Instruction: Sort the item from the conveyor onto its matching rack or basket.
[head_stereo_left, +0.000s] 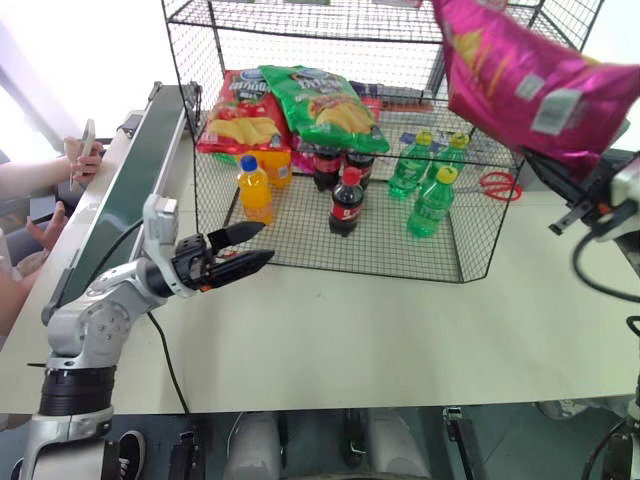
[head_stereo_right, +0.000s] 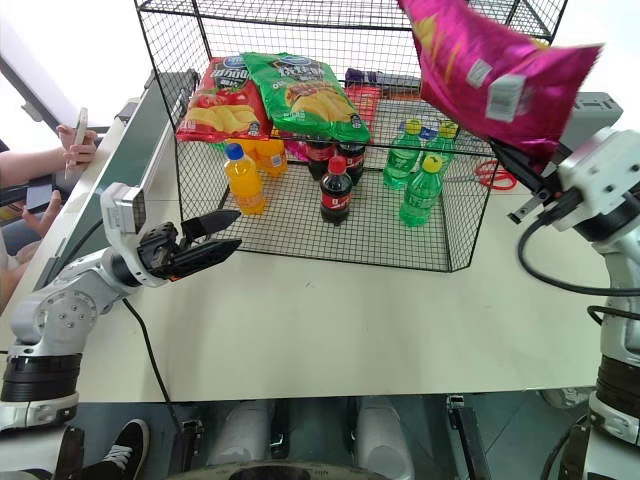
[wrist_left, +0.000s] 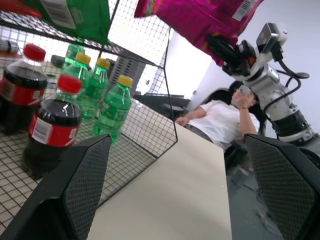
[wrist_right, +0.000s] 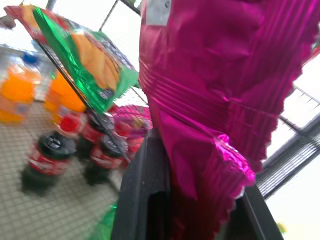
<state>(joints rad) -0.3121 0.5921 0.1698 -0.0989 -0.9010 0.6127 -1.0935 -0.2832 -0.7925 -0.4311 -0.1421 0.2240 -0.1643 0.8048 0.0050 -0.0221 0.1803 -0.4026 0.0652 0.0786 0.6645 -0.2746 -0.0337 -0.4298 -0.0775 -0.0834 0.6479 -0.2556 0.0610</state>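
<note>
Overhead, right pincer (head_stereo_right: 515, 165) clamped on the magenta chip bag (head_stereo_right: 480, 70) — left pincer (head_stereo_left: 245, 250) spread wide, empty.

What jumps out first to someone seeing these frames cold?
The magenta-pink chip bag, pinched at its crimped edge by the right gripper and held high at the rack's right front corner. Next, the black wire rack on the table: red chip bag and green chip bag on a raised shelf, cola, orange and green bottles below. The left gripper hangs open and empty before the rack.
</note>
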